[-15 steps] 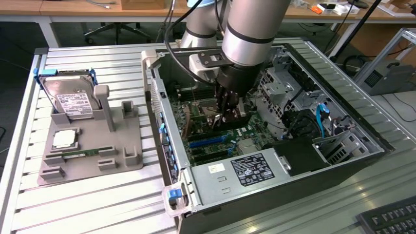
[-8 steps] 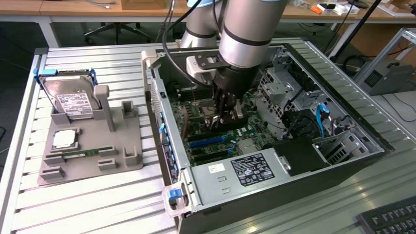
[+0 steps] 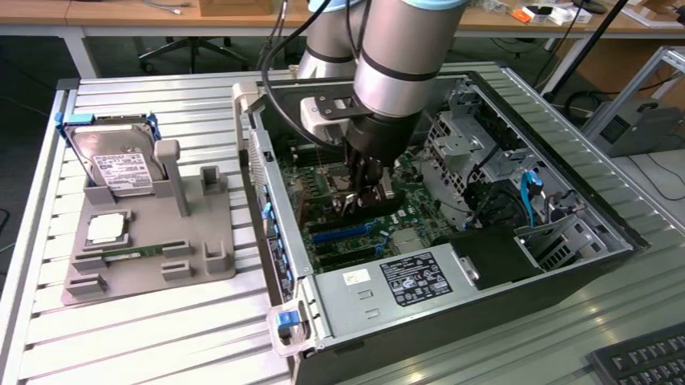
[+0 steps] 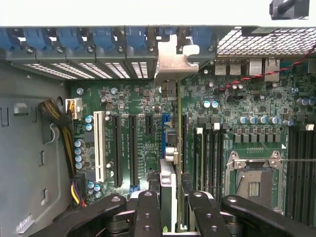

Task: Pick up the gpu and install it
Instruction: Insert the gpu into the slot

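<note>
The gripper is clamped on the gpu, which stands on edge inside the open case, right over the motherboard. In the wrist view the card runs straight away from the fingers, with its silver bracket still above the rear slot openings at the case wall. The card's lower edge is still above the slots; it is not yet seated.

In the exterior view the arm reaches down into the middle of the case, and the gripper sits just above the board. On the tabletop at about 9 o'clock from the case, the grey fixture holds the hard drive and the RAM stick.

Risks as I judge them:
- If the card edge is off the slot line, pressing down could bend the card or stress the slot.
- If the bracket tab catches on the rear wall, the card would seat tilted.
- The cables lie well apart from the card, so snagging looks unlikely.
</note>
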